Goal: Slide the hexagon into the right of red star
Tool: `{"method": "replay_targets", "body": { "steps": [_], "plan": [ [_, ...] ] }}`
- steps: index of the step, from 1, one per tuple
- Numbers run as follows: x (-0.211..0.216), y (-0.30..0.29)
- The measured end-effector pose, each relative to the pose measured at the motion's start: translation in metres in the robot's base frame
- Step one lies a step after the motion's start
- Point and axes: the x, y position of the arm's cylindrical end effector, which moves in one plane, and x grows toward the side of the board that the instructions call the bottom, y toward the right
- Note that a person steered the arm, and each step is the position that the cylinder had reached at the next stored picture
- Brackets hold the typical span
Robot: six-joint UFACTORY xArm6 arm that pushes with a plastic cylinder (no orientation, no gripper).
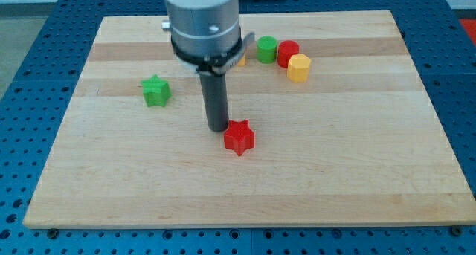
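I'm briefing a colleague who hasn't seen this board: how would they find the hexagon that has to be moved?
Start at the wooden board and look along its top edge, right of the middle, where three blocks cluster. A green cylinder is leftmost, a red cylinder is in the middle, and the yellow hexagon sits at the cluster's lower right. It is the only fully visible yellow block.

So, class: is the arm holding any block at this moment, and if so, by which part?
Nothing is held. The arm ends in a plain rod with no hand; my tip rests on the board just to the view's left of the red star, apparently touching or nearly so.
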Motion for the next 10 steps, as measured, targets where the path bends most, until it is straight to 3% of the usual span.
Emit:
{"method": "replay_targets", "body": {
  "steps": [2,5,6,8,10],
  "plan": [
    [-0.055,0.051],
    [-0.119,0.066],
    [-0.118,0.109],
    [-0.064,0.146],
    [-0.125,0.144]
  ]
}}
